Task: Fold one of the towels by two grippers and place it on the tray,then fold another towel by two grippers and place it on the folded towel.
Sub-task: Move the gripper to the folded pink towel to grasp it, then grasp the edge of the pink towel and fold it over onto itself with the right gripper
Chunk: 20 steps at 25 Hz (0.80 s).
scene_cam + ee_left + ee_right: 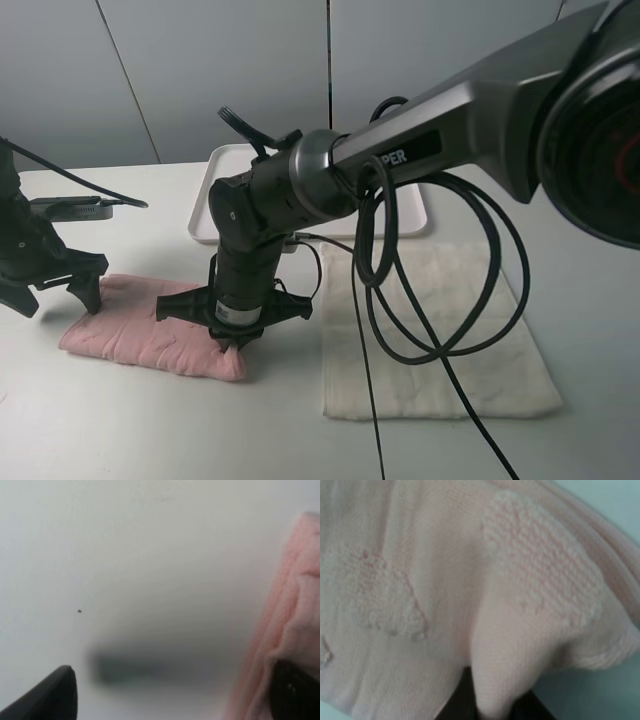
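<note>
- Pink towel (150, 330): lies folded into a long band on the tabletop (130, 430) at the lower left of the high view. It is not yet on the white tray (207, 200), which sits at the upper centre, behind the towel and apart from it.
- Right end effector (233, 345): reaches across the middle and stands nose-down on the band's right end. Its wrist view shows a raised ridge of pink terry nipped between the dark fingers (457, 705), so it is closed on the pink towel.
- Left end effector (57, 300): jaws spread wide at the band's left end. In its wrist view one finger (295, 690) meets the towel's edge and the other stands over bare tabletop, so most of the gap holds no cloth.
- Cream towel (440, 340): flat and unfolded at the lower right, just beside the pink band. The right arm's cable (362, 240) loops above it.
- Risk, uneven lift: only one end is gripped, so raising it now would likely drag the free end and open the fold.
- Risk, shallow bite: the right pinch seems to take a top ridge only, and the lower layers may slip out.
- Risk, missed grasp: closing the left jaws where they stand may catch a mere edge, or nothing.
- Risk, snag: the hanging cable could brush and shift the cream towel on the way to the tray.
</note>
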Motion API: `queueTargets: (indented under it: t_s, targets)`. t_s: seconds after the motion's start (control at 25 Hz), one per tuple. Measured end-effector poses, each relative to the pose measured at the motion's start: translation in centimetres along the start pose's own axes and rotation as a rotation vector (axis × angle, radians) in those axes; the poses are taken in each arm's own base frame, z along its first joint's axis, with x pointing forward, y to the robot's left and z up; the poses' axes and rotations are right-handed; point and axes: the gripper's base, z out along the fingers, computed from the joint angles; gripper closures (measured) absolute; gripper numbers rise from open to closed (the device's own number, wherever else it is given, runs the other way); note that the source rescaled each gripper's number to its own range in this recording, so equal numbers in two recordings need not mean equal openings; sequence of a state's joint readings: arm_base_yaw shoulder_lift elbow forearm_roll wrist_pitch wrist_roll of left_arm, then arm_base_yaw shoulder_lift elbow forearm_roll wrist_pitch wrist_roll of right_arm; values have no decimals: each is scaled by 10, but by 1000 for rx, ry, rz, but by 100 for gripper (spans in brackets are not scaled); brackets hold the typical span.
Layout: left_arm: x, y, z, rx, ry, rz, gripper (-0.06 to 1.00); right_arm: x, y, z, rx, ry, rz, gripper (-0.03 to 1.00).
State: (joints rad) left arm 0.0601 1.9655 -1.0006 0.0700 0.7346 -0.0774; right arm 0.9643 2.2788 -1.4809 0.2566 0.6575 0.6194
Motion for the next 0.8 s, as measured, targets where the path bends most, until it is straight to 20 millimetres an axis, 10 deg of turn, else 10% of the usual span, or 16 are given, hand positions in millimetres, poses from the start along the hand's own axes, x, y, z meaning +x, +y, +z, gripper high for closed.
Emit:
queueTargets:
  t_s: [0.8]
  targets:
    - [0, 0, 0, 3, 0, -3, -6, -7, 34, -42, -320, -97, 92, 90]
